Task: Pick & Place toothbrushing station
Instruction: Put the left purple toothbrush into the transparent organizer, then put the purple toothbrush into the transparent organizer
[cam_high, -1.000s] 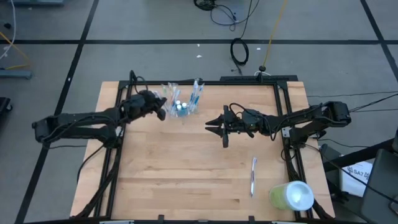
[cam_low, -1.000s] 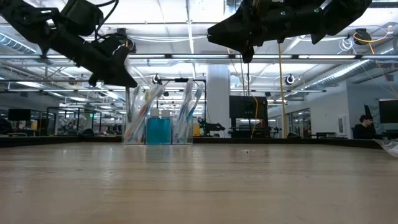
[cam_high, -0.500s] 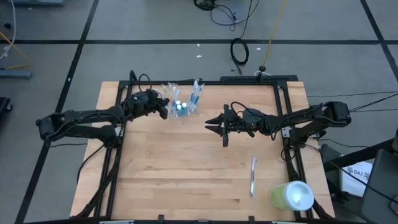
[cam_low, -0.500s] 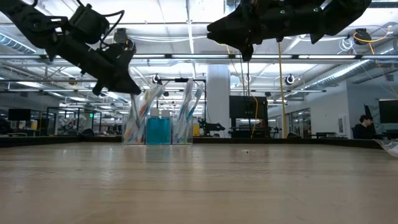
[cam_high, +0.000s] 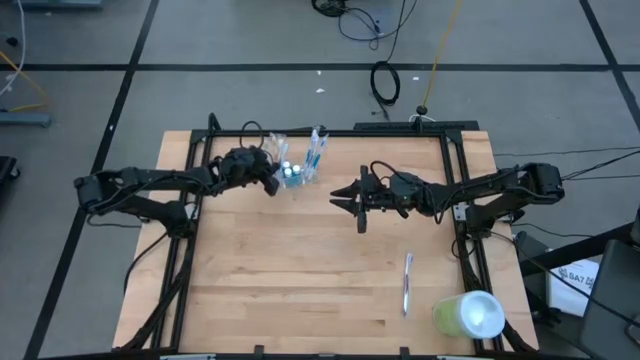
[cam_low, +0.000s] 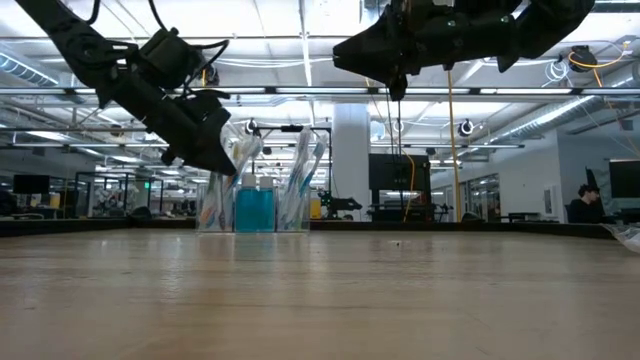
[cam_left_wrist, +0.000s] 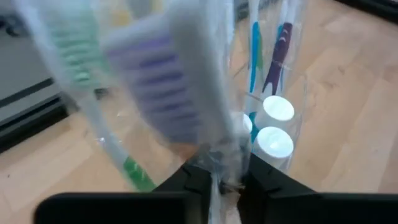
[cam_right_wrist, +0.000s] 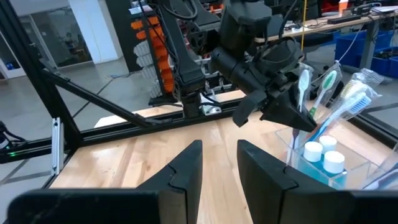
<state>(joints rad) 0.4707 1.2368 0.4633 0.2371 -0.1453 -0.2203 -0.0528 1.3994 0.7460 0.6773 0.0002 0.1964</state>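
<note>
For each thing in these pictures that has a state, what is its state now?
Clear cup: upright, holding toothbrushes and tubes.
Wrapped toothbrush: between the left gripper's jaws, at the cup.
White-capped tubes: upright in the cup.
Right gripper: jaws open, empty, above mid-table.
Loose toothbrush: lying flat on the table.
Lime-green cylinder: at the table's corner.

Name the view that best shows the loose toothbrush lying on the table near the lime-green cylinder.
The high view: the toothbrush lies alone on the wood, up-table from the lime-green cylinder. The low view shows only its wrapped end; the wrist views don't show it.
</note>
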